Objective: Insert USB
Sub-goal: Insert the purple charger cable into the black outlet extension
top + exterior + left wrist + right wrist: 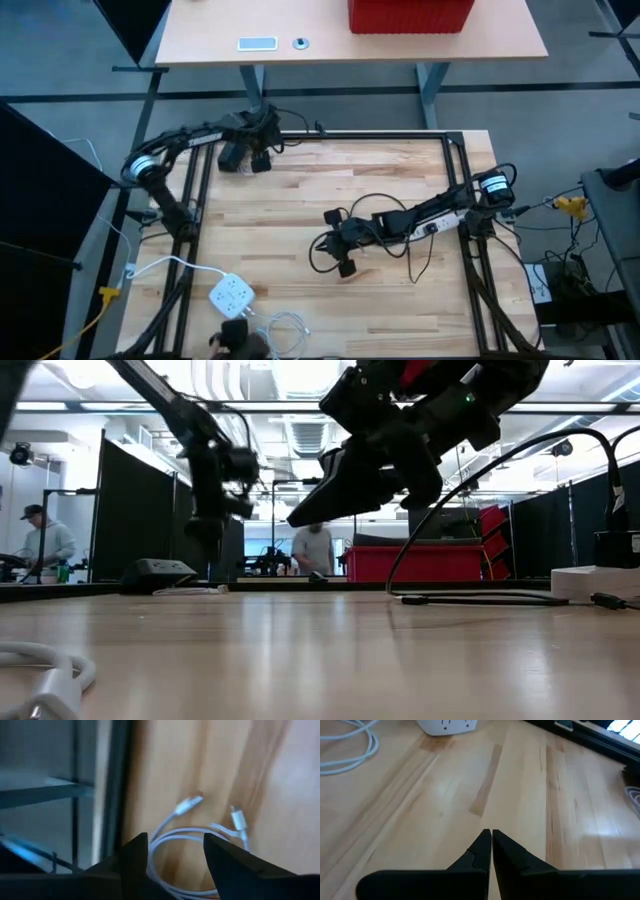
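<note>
cable first, i'd say: the white usb cable (285, 330) lies coiled at the near edge of the table (400, 200), just beside the white power adapter (231, 294), and nothing holds it yet. to do this step well, an arm should come down over one plug end, not the loop, and pinch it squarely so the connector stays in line with the adapter's port; a crooked pinch would probably make the push jam. i can't tell from here which face of the adapter carries the port.

the right gripper (491, 842) has its fingers pressed together on nothing, tips pointing down at bare wood. that arm reaches in from the right side, stretched low toward the middle of the table, with a black cable (395, 212) looping around it. the adapter shows well ahead of it in its wrist view.

the left gripper (175, 851) has its fingers spread apart, empty. its arm is folded up at the far left corner, well apart from the cable, though its wrist camera looks down on white plug ends (237, 817) by the table edge.
</note>
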`<state>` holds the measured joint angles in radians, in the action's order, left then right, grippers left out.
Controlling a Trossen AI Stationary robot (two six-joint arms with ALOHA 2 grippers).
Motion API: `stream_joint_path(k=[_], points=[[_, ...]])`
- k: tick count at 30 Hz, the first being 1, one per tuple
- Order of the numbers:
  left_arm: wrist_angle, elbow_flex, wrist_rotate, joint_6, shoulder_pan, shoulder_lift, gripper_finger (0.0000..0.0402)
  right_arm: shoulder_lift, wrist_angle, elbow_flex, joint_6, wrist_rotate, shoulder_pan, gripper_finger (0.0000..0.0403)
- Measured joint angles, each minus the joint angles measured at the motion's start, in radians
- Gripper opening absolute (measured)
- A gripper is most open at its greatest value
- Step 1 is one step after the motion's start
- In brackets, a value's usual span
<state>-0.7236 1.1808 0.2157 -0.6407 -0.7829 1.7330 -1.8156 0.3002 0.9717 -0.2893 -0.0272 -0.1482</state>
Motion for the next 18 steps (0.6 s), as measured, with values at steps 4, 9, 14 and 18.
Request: stream_joint_path(k=[4,9,14,18], points=[[-0.062,0.081,0.003,-0.098,-0.015,0.114,0.0187,0.000,-0.042,0.002,0.011,-0.002,0.003,0.0000],[-0.082,0.152,0.014,-0.188,-0.023,0.207,0.0163,0.007,-0.104,0.001,0.028,-0.005,0.018,0.0000],[-0.095,0.196,0.074,-0.225,-0.035,0.268,0.0138,0.024,-0.134,0.001,0.028,0.001,0.019,0.0000],[-0.141,0.198,0.081,-0.246,-0.036,0.296,0.0119,0.028,-0.154,0.001,0.028,-0.003,0.022,0.0000]])
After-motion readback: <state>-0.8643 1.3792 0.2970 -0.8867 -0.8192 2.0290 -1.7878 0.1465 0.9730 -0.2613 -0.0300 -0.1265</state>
